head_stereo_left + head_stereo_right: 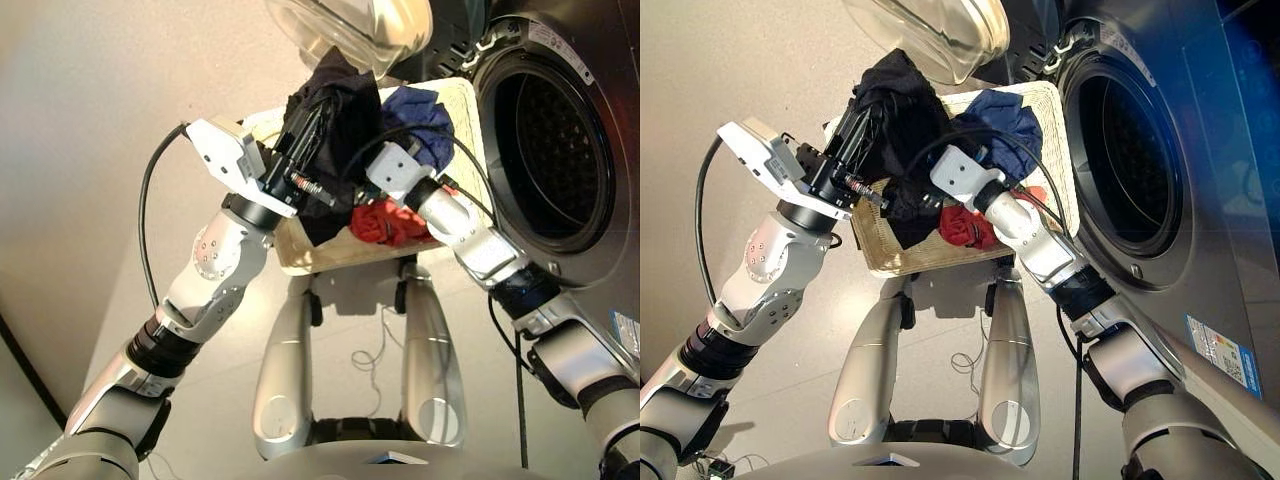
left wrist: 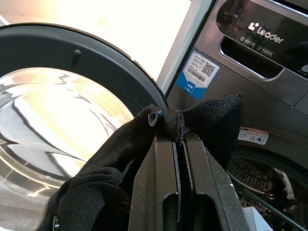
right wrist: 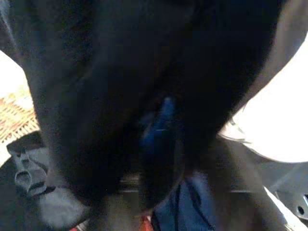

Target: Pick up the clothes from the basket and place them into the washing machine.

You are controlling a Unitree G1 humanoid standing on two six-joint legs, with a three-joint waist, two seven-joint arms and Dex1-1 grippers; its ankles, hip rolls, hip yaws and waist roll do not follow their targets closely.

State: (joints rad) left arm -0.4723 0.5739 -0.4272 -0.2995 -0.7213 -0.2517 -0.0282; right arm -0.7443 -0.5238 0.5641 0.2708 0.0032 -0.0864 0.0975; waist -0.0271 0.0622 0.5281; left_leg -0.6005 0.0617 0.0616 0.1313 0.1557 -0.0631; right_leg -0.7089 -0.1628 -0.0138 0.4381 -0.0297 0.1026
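Black garment (image 2: 120,159) pinched in L end effector (image 2: 179,139), above basket (image 1: 300,258).

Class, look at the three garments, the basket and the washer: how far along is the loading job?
Done: nothing visible in the washing machine; the part of its drum in view holds no clothes. In hand: the left gripper is shut on the black garment, lifted above the basket. Left: the navy garment and the red garment lie in the basket by the right gripper, whose fingers are hidden.
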